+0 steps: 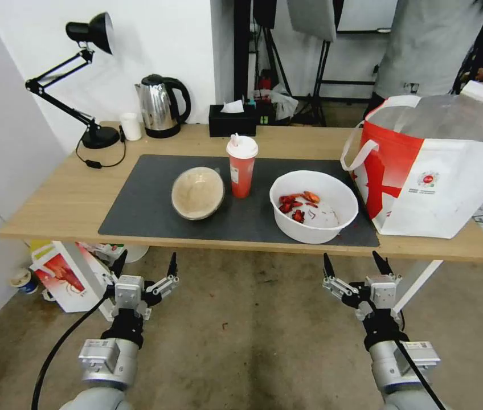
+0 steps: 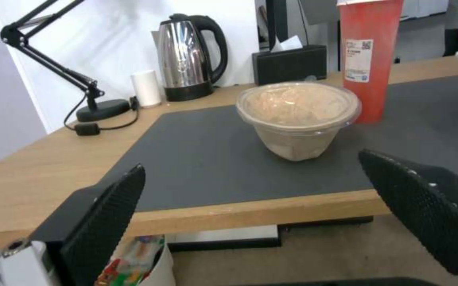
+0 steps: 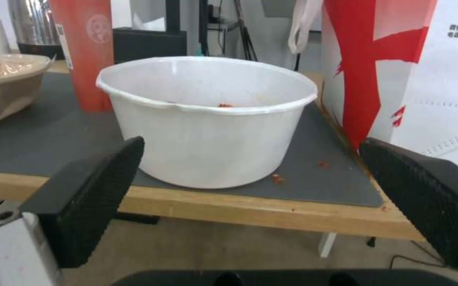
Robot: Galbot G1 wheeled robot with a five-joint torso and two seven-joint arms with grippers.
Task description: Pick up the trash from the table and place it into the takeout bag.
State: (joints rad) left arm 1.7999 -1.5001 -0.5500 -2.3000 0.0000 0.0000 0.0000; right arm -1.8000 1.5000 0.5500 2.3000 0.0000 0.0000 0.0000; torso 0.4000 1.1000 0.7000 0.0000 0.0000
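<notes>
— How's the light on your head view?
— Bright and even for you; soft shadows only, under the table (image 1: 70,199) edge. You'll see glare on the kettle (image 1: 159,105) and a pale sheen on the bag (image 1: 452,119) lining, upper right.
— Any distortion?
— The table edge bows slightly. In your wrist views the near fingers (image 2: 101,222) are soft, and the background blurs.

Head looks down; wrists face table (image 1: 70,199) edge.
</notes>
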